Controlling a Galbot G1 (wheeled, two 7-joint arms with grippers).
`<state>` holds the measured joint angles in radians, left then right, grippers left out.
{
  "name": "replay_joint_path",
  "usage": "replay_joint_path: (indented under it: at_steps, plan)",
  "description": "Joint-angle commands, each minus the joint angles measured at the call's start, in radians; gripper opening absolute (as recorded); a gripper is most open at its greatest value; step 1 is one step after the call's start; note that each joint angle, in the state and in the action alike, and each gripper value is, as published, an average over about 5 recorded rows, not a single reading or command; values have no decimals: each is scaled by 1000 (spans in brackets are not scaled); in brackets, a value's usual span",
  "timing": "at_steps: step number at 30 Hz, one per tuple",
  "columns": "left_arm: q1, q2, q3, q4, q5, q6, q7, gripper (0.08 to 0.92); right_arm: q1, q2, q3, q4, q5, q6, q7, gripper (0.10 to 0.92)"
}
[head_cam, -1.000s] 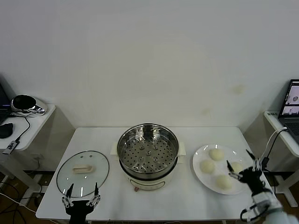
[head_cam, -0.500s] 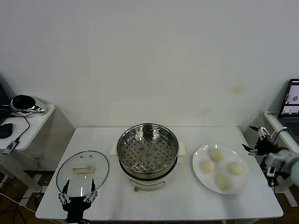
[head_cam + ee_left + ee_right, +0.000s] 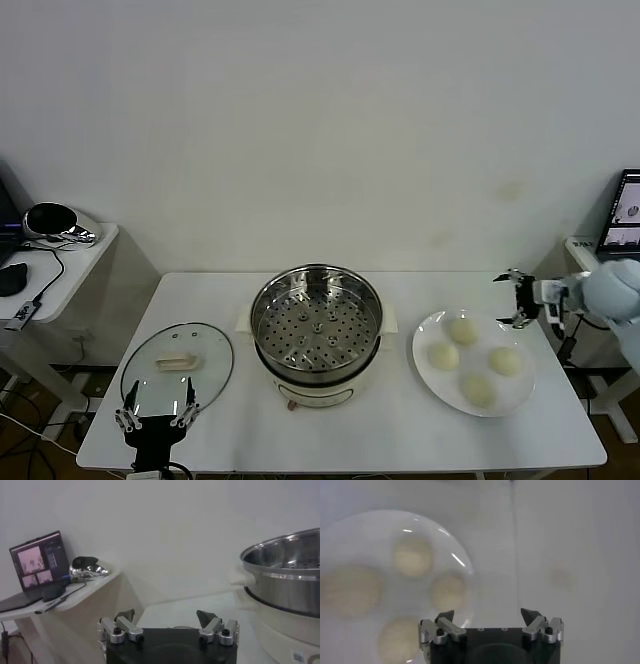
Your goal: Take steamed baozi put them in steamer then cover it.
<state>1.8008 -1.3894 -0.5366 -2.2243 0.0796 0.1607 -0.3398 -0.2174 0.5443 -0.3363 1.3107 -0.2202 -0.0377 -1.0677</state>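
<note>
Four steamed baozi are sitting untouched on the right-hand plate as I am swinging the spread right gripper to its far edge, steamer waiting empty.

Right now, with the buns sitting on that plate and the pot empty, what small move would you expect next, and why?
Probably the right gripper comes in over the nearest baozi. All four sit on the plate, the steamer tray is bare, and that gripper hangs open just beyond the plate's far edge. The left gripper waits open by the cover.
</note>
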Motion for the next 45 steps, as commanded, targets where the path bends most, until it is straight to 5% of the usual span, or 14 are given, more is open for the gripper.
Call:
replay_joint_path:
  at_steps: [1,45]
  plan:
    - [-1,0,-6,-1,1,1,-1,823,330,111,-412,-225,1,-9,-169,823]
    - [0,-4,-35,-29,3,4,-2,823,135,311,-270,-405,-128,-18,-28,823]
